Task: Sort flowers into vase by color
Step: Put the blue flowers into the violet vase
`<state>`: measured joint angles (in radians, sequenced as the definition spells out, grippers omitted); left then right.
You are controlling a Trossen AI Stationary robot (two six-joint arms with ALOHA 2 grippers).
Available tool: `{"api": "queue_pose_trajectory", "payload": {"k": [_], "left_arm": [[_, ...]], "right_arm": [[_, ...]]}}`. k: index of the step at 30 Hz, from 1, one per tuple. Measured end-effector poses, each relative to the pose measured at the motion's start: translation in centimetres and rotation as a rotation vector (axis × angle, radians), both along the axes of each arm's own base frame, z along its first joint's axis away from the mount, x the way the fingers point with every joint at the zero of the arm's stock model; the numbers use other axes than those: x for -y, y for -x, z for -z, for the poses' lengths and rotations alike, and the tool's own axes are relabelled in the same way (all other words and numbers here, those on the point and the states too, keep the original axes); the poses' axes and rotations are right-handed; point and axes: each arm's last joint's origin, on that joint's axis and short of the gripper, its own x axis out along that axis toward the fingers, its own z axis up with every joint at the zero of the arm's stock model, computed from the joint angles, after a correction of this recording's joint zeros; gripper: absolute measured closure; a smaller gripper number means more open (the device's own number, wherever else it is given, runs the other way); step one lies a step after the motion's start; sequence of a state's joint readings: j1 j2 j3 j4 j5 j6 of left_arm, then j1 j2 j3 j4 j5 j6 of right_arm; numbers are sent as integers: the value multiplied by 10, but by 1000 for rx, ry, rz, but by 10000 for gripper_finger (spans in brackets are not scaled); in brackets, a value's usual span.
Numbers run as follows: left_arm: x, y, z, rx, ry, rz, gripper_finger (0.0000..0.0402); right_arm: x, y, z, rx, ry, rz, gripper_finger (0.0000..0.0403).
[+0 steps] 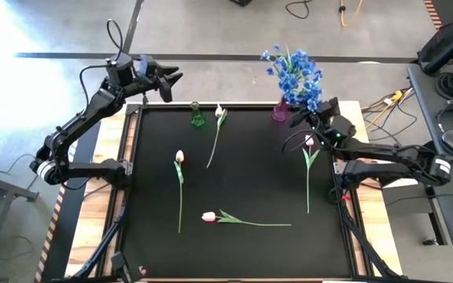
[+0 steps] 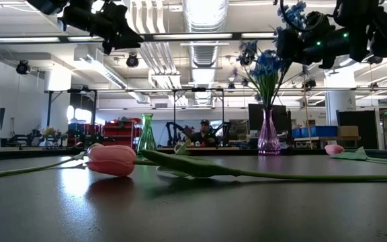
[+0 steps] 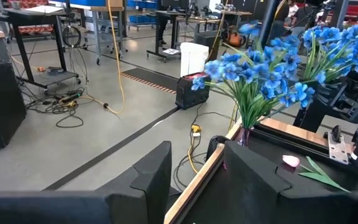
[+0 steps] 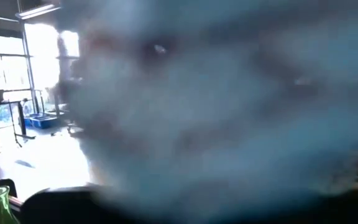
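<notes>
Blue flowers (image 1: 293, 75) stand in a purple vase (image 1: 280, 110) at the table's far edge. A green vase (image 1: 197, 116) stands to its left. Two white tulips (image 1: 219, 112) (image 1: 179, 156) and two pink tulips (image 1: 208, 216) (image 1: 310, 142) lie flat on the black mat. My right gripper (image 1: 299, 118) is shut, raised close beside the blue bunch, right of the purple vase. My left gripper (image 1: 173, 85) is open and holds nothing, raised beyond the table's far left corner. The left wrist view looks toward the blue flowers (image 3: 272, 68). My right gripper is close against the blue flowers' stems above the purple vase's mouth (image 2: 269, 111), but I cannot tell whether it touches them. Blurred blue blossoms (image 4: 216, 112) fill its wrist view and hide the fingertips.
The black mat has a wooden border (image 1: 107, 196). In the low view the near pink tulip (image 2: 111, 160) lies close to the camera, its stem running right. Desks, cables and a seated person (image 2: 204, 131) are in the room beyond the table's far edge.
</notes>
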<state>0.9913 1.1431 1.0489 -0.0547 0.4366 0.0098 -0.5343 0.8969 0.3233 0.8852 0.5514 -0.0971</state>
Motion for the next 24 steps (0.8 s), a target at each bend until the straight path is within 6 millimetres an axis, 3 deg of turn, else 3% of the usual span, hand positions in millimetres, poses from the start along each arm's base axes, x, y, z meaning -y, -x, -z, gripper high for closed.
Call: {"api": "queue_pose_trajectory", "payload": {"k": [9,24], "left_arm": [[1,0,0,8,9,25,299],[1,0,1,-5,14,47,364]], "right_arm": [[5,-8,-22,-58,-54,-3,390],[8,-14,-109,-112,-228,-20,390]]}}
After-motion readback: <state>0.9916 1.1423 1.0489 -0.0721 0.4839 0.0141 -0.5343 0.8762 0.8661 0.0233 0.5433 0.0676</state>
